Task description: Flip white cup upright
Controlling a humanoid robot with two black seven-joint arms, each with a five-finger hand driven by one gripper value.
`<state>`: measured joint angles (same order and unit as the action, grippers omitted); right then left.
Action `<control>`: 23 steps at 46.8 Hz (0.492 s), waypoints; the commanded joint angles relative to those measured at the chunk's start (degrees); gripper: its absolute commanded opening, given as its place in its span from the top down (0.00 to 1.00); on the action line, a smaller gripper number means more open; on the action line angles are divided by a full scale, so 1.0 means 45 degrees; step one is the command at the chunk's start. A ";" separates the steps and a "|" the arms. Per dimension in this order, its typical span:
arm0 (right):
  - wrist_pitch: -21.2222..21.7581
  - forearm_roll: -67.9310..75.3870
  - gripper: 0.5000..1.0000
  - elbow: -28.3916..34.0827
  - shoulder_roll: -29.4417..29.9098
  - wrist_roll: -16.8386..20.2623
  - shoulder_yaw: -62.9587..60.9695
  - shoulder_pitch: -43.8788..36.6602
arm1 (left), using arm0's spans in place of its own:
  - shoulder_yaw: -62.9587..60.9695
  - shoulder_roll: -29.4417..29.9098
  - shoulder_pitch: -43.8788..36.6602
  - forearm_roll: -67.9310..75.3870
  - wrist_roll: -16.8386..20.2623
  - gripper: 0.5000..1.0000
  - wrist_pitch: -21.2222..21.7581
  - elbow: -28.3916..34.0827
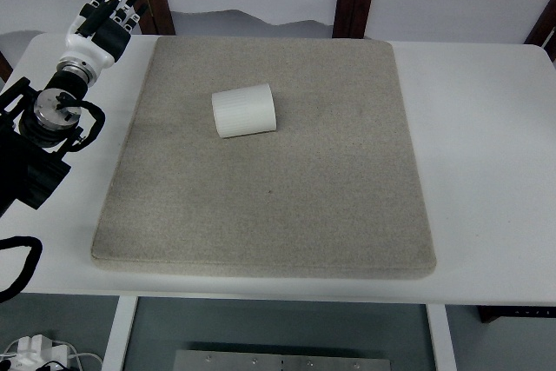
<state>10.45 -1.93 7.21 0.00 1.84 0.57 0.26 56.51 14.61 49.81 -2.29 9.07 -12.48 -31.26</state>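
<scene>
a grey-beige mat [261, 206] lies on a white table [486, 171], power strip [30, 352] below.

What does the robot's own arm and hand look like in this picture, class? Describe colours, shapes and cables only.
Only the left arm shows. Its hand, the left hand, has black jointed fingers on a white-and-black palm. Below it sits a white cuff, then a round silver wrist joint in black housing. Black cables loop beside the wrist and lower down by the picture's left edge. The right arm is out of view.
</scene>
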 commanded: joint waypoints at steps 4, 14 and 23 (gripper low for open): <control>0.0003 0.0000 0.10 0.0000 0.0000 0.0001 -0.0010 0.0000 | -0.0956 0.0132 0.0102 0.1756 0.0036 0.00 0.0155 -0.1002; 0.0003 0.0000 0.10 0.0000 0.0000 0.0001 -0.0010 0.0000 | -0.2165 0.1146 0.0590 0.3320 0.0036 0.00 0.0077 -0.2446; 0.0003 0.0000 0.10 0.0000 0.0000 0.0001 -0.0010 0.0000 | -0.4237 0.2202 0.1352 0.4687 0.0036 0.00 0.0038 -0.3659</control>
<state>10.47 -1.93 7.20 0.00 1.85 0.55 0.26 39.92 23.59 55.07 16.77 9.24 -12.22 -46.47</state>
